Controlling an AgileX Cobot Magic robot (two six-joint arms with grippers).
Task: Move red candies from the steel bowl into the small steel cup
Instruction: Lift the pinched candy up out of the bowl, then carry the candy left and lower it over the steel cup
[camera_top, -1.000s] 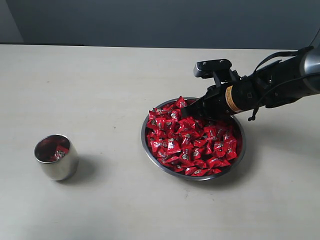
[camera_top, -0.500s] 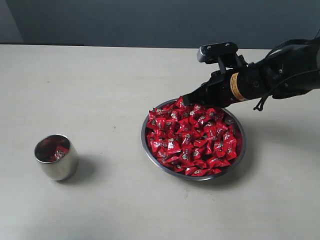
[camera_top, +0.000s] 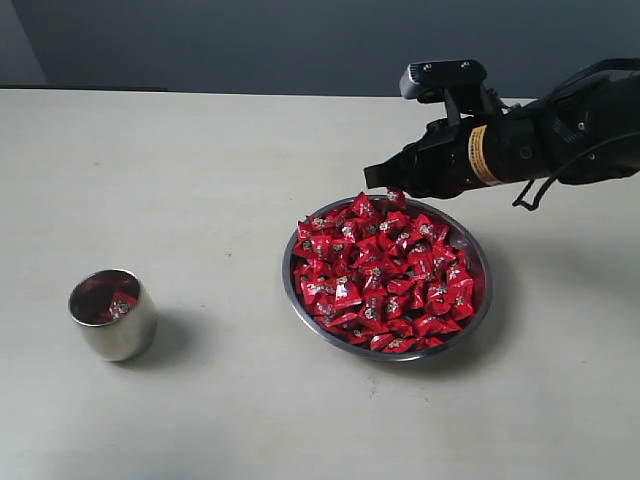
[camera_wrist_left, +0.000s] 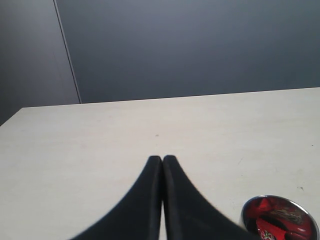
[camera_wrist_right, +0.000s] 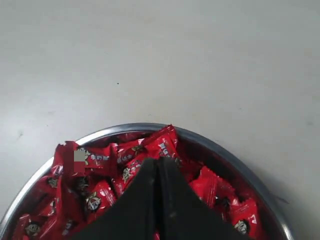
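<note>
The steel bowl (camera_top: 287, 285) (camera_wrist_right: 226, 150) sits right of centre, heaped with red candies (camera_top: 385, 280) (camera_wrist_right: 95, 200). My right gripper (camera_top: 385, 184) (camera_wrist_right: 159, 161) hangs shut just above the bowl's far rim. One red candy (camera_top: 397, 196) (camera_wrist_right: 162, 144) shows right at its tips, raised above the heap and apparently pinched by its wrapper. The small steel cup (camera_top: 112, 315) (camera_wrist_left: 280, 217) stands far to the left with a few red candies inside. My left gripper (camera_wrist_left: 162, 159) is shut on nothing above bare table; the exterior view does not show it.
The pale table (camera_top: 200, 170) runs wide between the cup and the bowl. A dark wall (camera_top: 300, 40) stands behind the table's far edge. The right arm (camera_top: 540, 140) reaches in from the right side.
My right gripper, shut throughout, has lifted out of the candy heap. Cup and bowl have not moved.
</note>
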